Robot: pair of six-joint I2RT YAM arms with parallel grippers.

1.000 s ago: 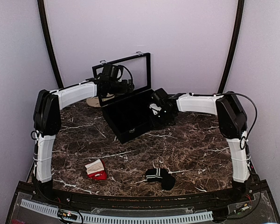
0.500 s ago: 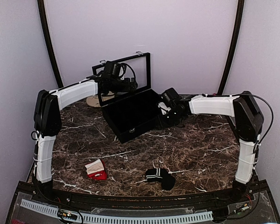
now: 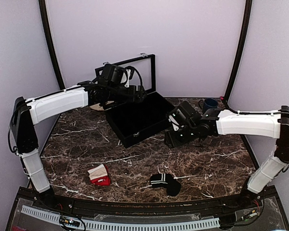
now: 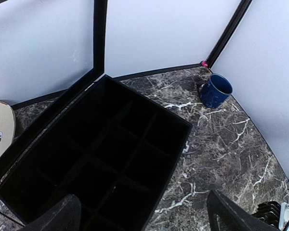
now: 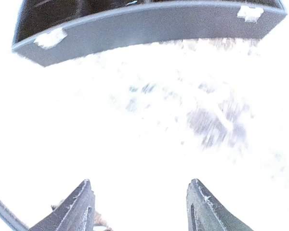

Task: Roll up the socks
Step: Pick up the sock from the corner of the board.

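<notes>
Both grippers are empty and well apart from the work. The left gripper (image 4: pixel 143 195) hangs with its fingers spread over the open black case (image 3: pixel 135 120) at the far side of the table (image 3: pixel 216 159). It holds nothing. The right gripper (image 5: pixel 140 182) is just right of the case's near corner, low over the marble. Its fingers are also spread, with nothing between them. The socks (image 3: pixel 99 174) lie at the near middle of the table in a small bunched heap, black with white stripes. They are far from either tool. A cream-and-red thing lies to their left, clear of them, and a blue mug (image 3: pixel 209 103) sits far right.

The step in hand looks like the reach for the socks. To do it well, both arms probably need to swing to the near middle without brushing the case's wall. The left arm could pin one end flat. The right can then take the other end and turn it over toward the pinned side.

The heap looks folded on itself, so it likely needs spreading before any roll will hold. Come down with fingers wide and close only on fabric, low enough to catch both layers.
</notes>
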